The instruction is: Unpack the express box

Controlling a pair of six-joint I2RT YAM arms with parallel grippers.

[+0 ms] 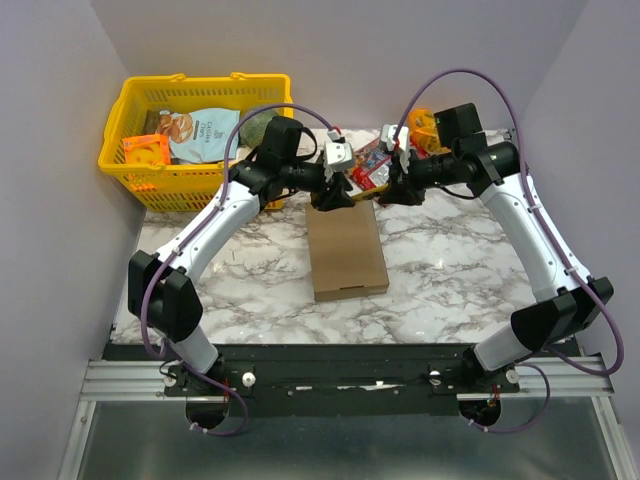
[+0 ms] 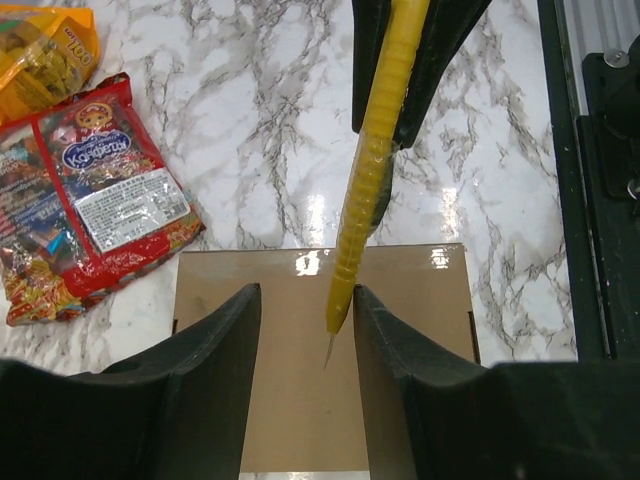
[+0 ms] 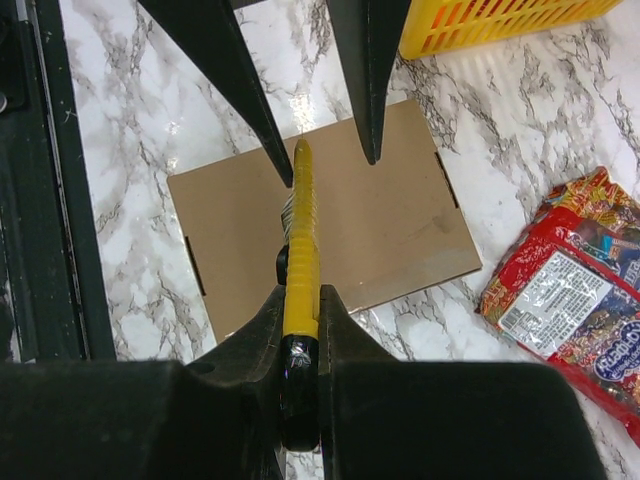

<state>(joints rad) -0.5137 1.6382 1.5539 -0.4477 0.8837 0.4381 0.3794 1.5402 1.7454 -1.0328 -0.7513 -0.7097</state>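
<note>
Two arms, L & R: left arm (image 1: 215, 225) and right arm (image 1: 535, 235) have white link shells w/ black joint housings. Purple cables (image 1: 460, 71) loop along each, base to wrist. Grey-white cam block (image 1: 338, 153) at left wrist. Jaws matte black, tapered to wedge tips. Bases sit on black crossbar (image 1: 340, 381) w/ silver bolts (image 1: 247, 379), alu rail (image 1: 120, 375) behind.

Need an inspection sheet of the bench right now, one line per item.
Surface: marble table, glossy.
Job's things: express box closed, lying flat mid-table.
Clutter: red snack packets beyond the box; yellow basket of snacks, far left.
Grippers: right gripper shut on yellow knife, tip above the box; left gripper jaws open either side of that tip.
Cables: purple cables loop above both arms.
Surroundings: plain walls; nothing else seen.
</note>
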